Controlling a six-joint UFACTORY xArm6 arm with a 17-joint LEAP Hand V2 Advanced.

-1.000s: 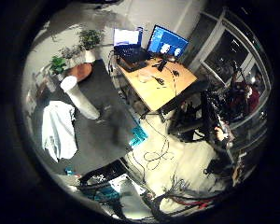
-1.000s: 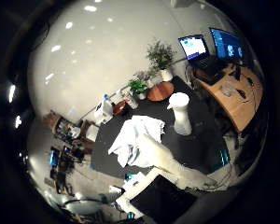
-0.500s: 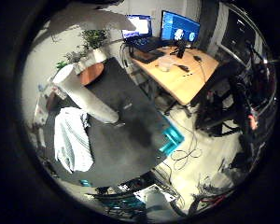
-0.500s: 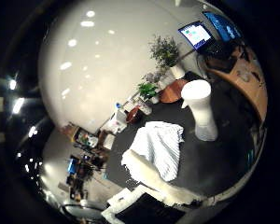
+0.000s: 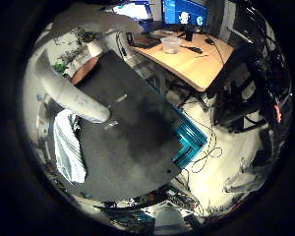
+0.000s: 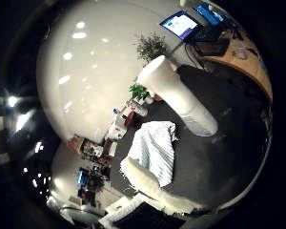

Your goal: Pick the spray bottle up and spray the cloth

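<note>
A tall white spray bottle (image 6: 177, 93) stands upright on a dark table (image 5: 138, 118). It also shows in the little finger side view (image 5: 77, 96). A white cloth with thin stripes (image 6: 154, 153) lies flat on the table beside the bottle, a little away from it; it shows in the little finger side view (image 5: 67, 147) too. My hand (image 6: 157, 187) is above the table, with one white finger reaching out fairly straight near the cloth. It touches neither the bottle nor the cloth.
A wooden desk (image 5: 187, 59) with monitors stands beyond the table. A teal crate (image 5: 192, 147) sits by the table's edge. A black chair (image 5: 241, 93) is next to the desk. Potted plants (image 6: 148, 46) stand behind the bottle.
The camera has moved down toward the table. The bottle and cloth now fill more of both views. Neither thing has moved on the table.
</note>
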